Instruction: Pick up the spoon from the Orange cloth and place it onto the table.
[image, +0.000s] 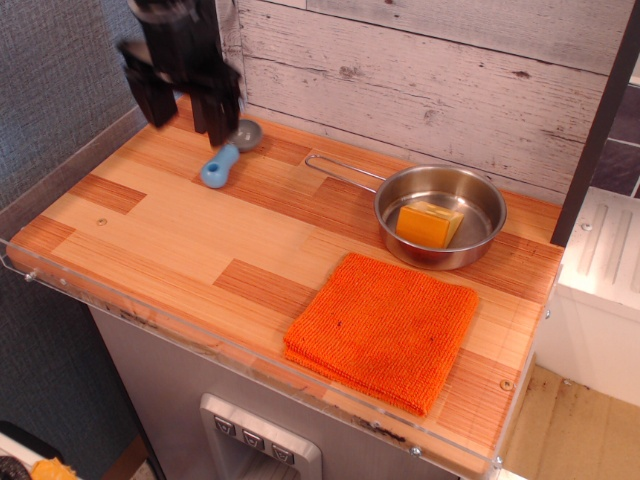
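The spoon (226, 156) lies flat on the table (180, 240) at the back left, its grey bowl toward the wall and its light blue handle pointing forward-left. My gripper (183, 112) is black, blurred and raised just above and left of the spoon, open and empty, not touching it. The orange cloth (383, 328) lies folded at the front right of the table with nothing on it.
A steel long-handled pan (440, 214) stands at the back right with a yellow-orange block (428, 224) inside. A clear acrylic edge (60, 175) rims the table. A white plank wall is behind, and a grey wall is at the left.
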